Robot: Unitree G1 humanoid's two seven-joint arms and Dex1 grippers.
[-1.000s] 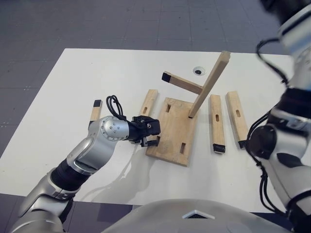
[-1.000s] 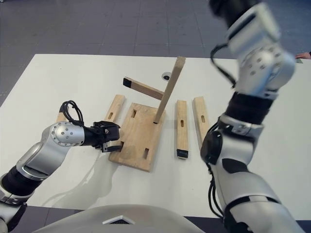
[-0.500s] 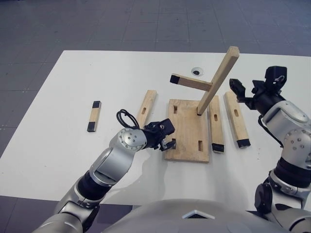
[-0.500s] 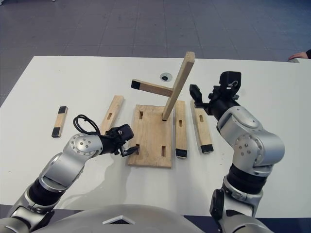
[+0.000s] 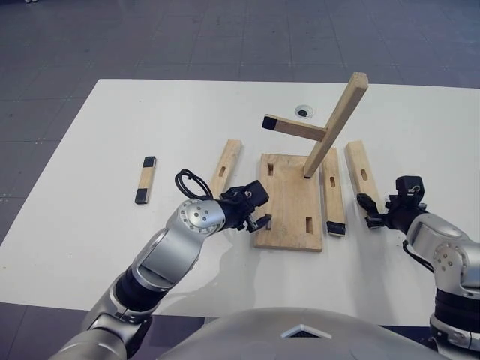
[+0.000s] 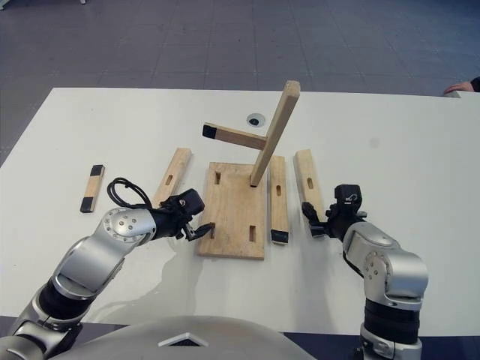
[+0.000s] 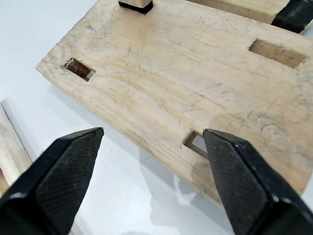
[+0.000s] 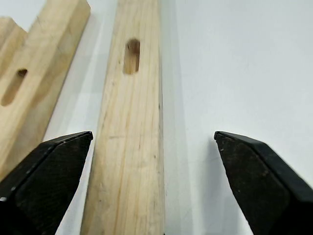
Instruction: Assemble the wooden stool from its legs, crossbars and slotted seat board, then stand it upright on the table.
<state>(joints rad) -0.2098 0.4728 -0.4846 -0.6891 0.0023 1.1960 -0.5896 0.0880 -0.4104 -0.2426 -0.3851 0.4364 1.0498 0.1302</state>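
While both arms sit low over the top, room first: grey tiled floor (image 5: 187, 37) all round, big white table (image 5: 112, 150) w/ a round cable port (image 5: 304, 112) near its far edge.

Seat board (image 5: 289, 202) lies flat mid-table, slots up. Upright leg (image 5: 336, 124) is planted at the board's far right corner, leaning away and to the right. Crossbar (image 5: 296, 128) sticks out of it to the left, black-capped end in the air.

Loose parts, all flat on the table:
- inner leg (image 5: 332, 191) just beside the board's right edge, black cap at the near end
- outer leg (image 5: 362, 180) next to it, further right, roughly parallel
- left leg (image 5: 227, 166) near the board's far left corner, angled
- short piece (image 5: 145, 180) w/ black tips, well apart to the left

Left gripper (image 7: 151, 142): spread wide, holding nothing, at the board's near left edge. One finger is over the wood by the edge slot, the other over bare table. Contact: can't tell.

Right gripper (image 8: 152, 137): also wide, nothing held, fingers either side of the outer leg's near part, clear of the wood.
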